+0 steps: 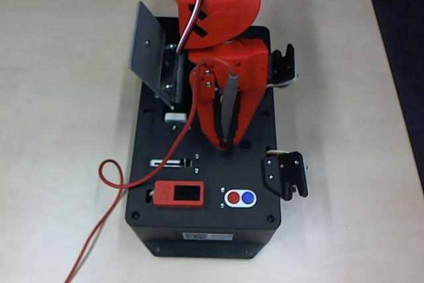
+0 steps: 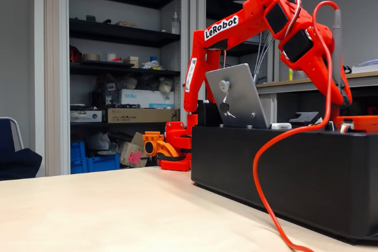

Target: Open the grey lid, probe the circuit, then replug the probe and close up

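Observation:
The grey lid stands swung open at the back left corner of the black box; in the fixed view the lid leans upright with its round knob facing the camera. My gripper points down over the middle of the box top, shut on the grey probe. The probe's tip is down at the box surface beside a small round hole. In the fixed view the probe stands upright in the gripper. Its red cable trails left off the box and loops over the table.
An orange-red display module and a red and blue button pair sit near the box's front. Black latches hang on its right side. A small white tab lies below the lid. Bare table surrounds the box.

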Tool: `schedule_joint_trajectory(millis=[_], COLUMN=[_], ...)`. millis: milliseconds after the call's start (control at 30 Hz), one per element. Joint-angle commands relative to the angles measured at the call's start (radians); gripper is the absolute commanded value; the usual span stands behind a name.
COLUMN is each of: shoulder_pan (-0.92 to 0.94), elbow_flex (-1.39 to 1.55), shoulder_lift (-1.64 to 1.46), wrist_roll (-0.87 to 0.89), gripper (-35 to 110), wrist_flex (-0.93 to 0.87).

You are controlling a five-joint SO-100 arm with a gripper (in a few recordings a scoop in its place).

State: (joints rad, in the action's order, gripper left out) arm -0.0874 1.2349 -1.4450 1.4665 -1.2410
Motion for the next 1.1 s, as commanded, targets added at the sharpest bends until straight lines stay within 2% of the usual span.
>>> schedule_joint_trajectory(millis=[0, 333, 1067], shoulder_pan=[0.000, 0.028, 0.012], elbow_flex=[-0.040, -0.245, -0.339], shoulder_lift=[-0.015, 0.029, -0.028], wrist_roll=[-0.011, -0.074, -0.061], gripper=[0, 0, 0], wrist_flex=[-0.037, -0.206, -0.364])
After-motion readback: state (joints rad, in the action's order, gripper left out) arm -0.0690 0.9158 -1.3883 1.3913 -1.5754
